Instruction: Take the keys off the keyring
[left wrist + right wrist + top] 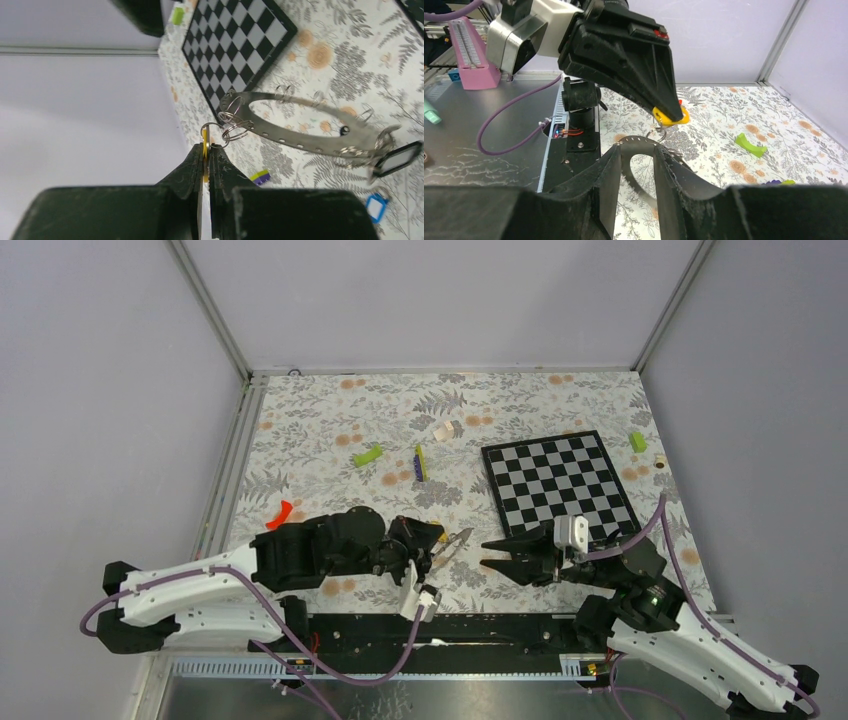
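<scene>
Mid-air: left gripper (206, 150) clamped on yellow key (668, 118); right gripper (638, 149) apart just short of keyring (300, 142).

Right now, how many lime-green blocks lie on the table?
2: one lime-green block left of the black-and-white checkered board, one off its far right corner. Others may be hidden.

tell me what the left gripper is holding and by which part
The left gripper pinches a yellow key tag by its flat faces, with the keyring linked to it.

The left gripper (208, 150) hides most of the yellow key (205, 137).
</scene>
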You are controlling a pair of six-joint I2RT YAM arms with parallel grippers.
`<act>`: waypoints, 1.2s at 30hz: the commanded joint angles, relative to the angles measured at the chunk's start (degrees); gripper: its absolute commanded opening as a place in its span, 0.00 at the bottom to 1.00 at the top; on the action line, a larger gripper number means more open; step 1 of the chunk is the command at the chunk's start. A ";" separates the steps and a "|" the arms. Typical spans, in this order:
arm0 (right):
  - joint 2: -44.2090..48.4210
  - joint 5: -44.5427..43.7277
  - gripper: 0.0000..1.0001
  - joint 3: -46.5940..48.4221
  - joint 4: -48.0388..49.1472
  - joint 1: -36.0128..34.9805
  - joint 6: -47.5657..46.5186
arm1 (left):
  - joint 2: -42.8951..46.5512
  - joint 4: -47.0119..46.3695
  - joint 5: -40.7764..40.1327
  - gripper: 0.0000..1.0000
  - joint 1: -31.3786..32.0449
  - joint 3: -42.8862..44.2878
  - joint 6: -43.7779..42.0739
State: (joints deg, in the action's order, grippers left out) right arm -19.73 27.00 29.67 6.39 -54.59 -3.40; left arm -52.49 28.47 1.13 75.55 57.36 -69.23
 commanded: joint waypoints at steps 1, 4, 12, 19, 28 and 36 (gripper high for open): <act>-0.58 -2.99 0.38 -0.17 2.80 0.10 -0.37 | -0.93 4.65 -2.86 0.00 0.92 5.29 -0.52; -0.49 -3.28 0.38 -1.11 4.29 0.10 0.46 | -1.50 6.33 -3.98 0.00 1.49 6.73 0.35; -3.20 -4.81 0.41 -5.13 12.87 0.10 2.96 | -2.52 6.42 -4.98 0.00 2.65 8.53 -0.69; -5.02 -1.06 0.47 0.78 5.21 0.10 -5.97 | -1.89 4.75 -4.17 0.00 4.44 7.03 -9.31; -4.71 -0.72 0.50 6.39 -4.70 0.10 -12.96 | 0.77 -3.66 -5.98 0.00 6.98 3.83 -20.91; -5.90 1.14 0.49 9.70 -8.95 0.10 -24.22 | -0.89 -3.68 -5.51 0.00 9.75 7.01 -22.67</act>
State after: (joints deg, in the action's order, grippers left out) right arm -24.67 26.15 35.68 -0.38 -54.59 -19.70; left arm -53.10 29.85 -3.95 84.07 60.77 -89.10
